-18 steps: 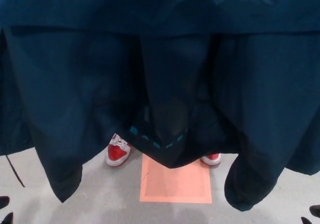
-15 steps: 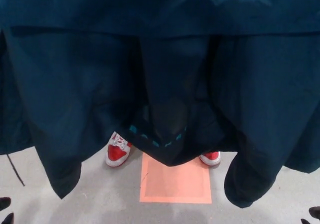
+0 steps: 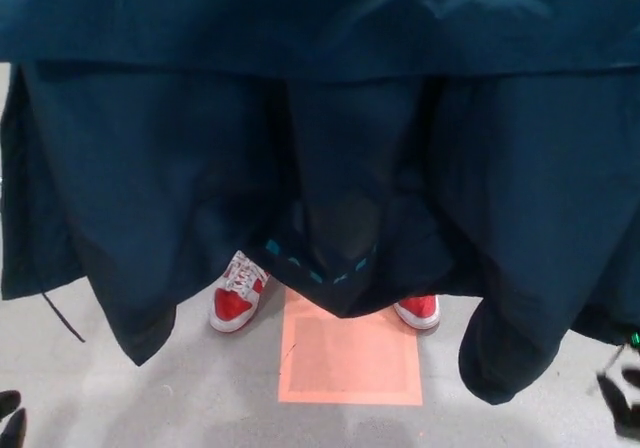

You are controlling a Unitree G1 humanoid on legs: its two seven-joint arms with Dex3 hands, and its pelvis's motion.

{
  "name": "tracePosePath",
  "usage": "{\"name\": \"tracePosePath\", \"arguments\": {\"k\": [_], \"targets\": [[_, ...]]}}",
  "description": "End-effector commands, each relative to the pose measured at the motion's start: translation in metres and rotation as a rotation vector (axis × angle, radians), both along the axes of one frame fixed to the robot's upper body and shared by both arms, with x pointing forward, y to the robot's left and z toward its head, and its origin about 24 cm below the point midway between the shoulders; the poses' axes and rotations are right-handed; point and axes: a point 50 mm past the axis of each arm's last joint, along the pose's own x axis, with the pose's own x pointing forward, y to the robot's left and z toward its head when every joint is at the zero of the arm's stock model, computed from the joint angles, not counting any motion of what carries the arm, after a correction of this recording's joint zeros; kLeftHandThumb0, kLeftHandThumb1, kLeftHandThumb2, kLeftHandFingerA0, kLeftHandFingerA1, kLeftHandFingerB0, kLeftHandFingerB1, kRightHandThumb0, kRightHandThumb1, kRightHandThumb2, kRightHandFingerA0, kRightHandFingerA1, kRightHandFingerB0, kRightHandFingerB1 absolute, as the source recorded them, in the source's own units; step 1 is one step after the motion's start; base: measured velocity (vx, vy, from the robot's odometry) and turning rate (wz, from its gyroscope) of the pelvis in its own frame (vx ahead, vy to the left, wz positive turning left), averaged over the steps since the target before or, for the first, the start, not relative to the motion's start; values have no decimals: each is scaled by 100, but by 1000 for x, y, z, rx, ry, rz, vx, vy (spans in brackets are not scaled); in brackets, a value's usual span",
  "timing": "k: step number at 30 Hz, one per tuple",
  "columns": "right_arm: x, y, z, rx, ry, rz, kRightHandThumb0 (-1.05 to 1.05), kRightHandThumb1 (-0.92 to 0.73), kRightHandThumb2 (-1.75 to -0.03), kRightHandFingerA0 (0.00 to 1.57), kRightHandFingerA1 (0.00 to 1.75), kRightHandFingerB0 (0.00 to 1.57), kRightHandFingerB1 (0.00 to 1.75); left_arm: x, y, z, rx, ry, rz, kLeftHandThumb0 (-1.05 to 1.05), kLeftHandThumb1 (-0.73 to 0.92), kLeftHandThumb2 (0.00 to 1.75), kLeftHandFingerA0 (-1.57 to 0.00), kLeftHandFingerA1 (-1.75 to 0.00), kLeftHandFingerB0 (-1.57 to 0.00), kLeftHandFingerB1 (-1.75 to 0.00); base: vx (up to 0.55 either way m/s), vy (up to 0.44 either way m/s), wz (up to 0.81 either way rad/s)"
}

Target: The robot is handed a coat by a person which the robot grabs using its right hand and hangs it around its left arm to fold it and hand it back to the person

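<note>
Grey floor [image 3: 150,398]; coat [image 3: 320,168] hangs before prob. person's shoes [image 3: 237,298].

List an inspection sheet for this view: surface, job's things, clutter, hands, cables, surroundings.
Surface: grey floor with an orange square marking.
Job's things: dark teal coat hangs spread across most of the view.
Clutter: nothing seen.
Hands: left hand is a black shape at the lower left corner; right hand is blurred at the lower right; open or shut cannot be told.
Cables: nothing seen, only a thin cord dangling from the coat.
Surroundings: a person's red and white shoes show below the coat.
</note>
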Motion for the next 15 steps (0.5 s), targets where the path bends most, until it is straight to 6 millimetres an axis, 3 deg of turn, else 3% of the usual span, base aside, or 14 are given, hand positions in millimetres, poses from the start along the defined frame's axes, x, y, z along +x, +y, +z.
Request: {"name": "tracePosePath", "arguments": {"k": [1,4,5,6,8,9,15], "targets": [[-19,19,110,208,-702,60,-71,-90,-67,21,32,17,29,-2,5,6,-8,-63,-13,-68,73,106,-3,-37,-3,-36,0,0,0],[-33,30,151,183,-886,100,-70,-92,-68,26,32,19,30,-1,7,7,5,-68,-9,-69,74,106,-2,-39,-6,-39,0,0,0],[-49,35,184,178,-1028,158,-76,-90,-67,24,33,17,29,-2,6,6,8,-61,-21,-79,78,107,-2,-36,-13,-40,0,0,0],[-57,37,199,200,-1096,184,-77,-86,-66,26,32,20,29,-3,6,5,-12,-59,-13,-69,75,109,-2,-35,-4,-37,0,0,0],[-65,39,213,201,-1161,212,-78,-86,-66,28,32,22,29,-4,6,4,-24,-58,-6,-70,74,109,-3,-35,-3,-36,0,0,0],[-71,40,221,194,-1206,236,-78,-89,-68,28,31,21,28,-5,6,4,-17,-56,-13,-71,92,72,-9,-27,-10,-27,0,0,0],[-97,50,265,239,-1429,386,-81,-83,-66,32,31,25,29,-6,6,4,-10,-50,-4,-72,92,70,-10,-28,-11,-28,0,0,0]]}}
